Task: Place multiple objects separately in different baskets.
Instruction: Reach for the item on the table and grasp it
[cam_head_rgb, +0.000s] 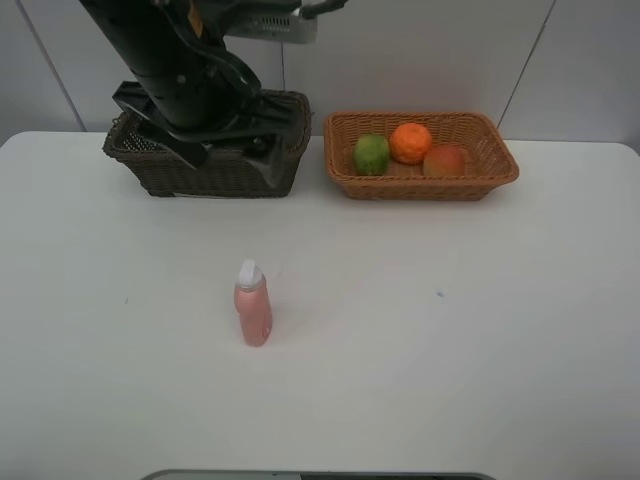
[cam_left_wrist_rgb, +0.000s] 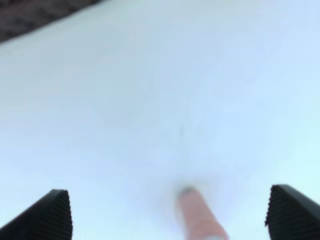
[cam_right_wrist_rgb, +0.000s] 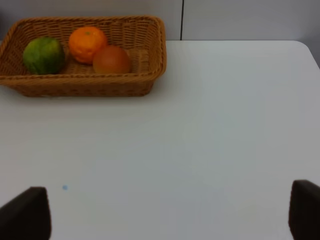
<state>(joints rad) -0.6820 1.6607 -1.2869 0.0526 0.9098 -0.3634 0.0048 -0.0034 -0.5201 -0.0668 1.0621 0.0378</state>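
Note:
A pink white-capped bottle (cam_head_rgb: 253, 305) stands upright on the white table (cam_head_rgb: 450, 350), left of the middle. It shows blurred in the left wrist view (cam_left_wrist_rgb: 200, 220), between the spread fingertips. My left gripper (cam_left_wrist_rgb: 170, 214) is open and empty. Its arm (cam_head_rgb: 185, 70) hangs over the dark brown basket (cam_head_rgb: 215, 170) at the back left. The light tan basket (cam_head_rgb: 420, 160) holds the green fruit (cam_head_rgb: 371, 153), the orange (cam_head_rgb: 410, 142) and the red-yellow fruit (cam_head_rgb: 445, 159). My right gripper (cam_right_wrist_rgb: 165, 212) is open and empty, short of this basket (cam_right_wrist_rgb: 85, 80). The black pump bottle and the pink cup are hidden.
The two baskets stand side by side along the table's back edge, against a pale wall (cam_head_rgb: 420, 50). The left arm hides most of the dark basket's inside. A dark basket edge (cam_left_wrist_rgb: 30, 15) shows in a corner of the left wrist view.

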